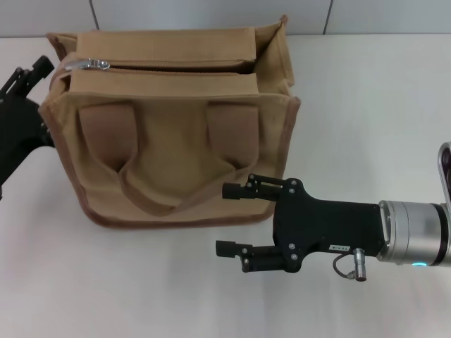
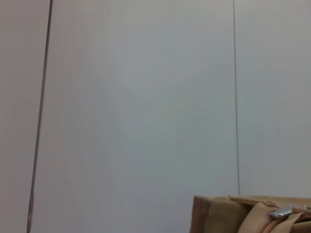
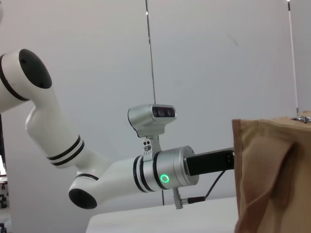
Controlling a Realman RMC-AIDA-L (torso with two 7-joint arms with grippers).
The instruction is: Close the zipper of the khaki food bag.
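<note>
We see the khaki food bag [image 1: 176, 151] as matt woven canvas with darker cloth trim and soft fabric handles. Its zipper [image 1: 162, 67] has a shiny silver metal pull at the far left. The right gripper [image 1: 236, 220] looks matt black, its wrist brushed metal. The table [image 1: 366, 113] is smooth, matt white.

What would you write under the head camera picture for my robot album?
Khaki food bag with zipper unzipped; right gripper open beside it.
</note>
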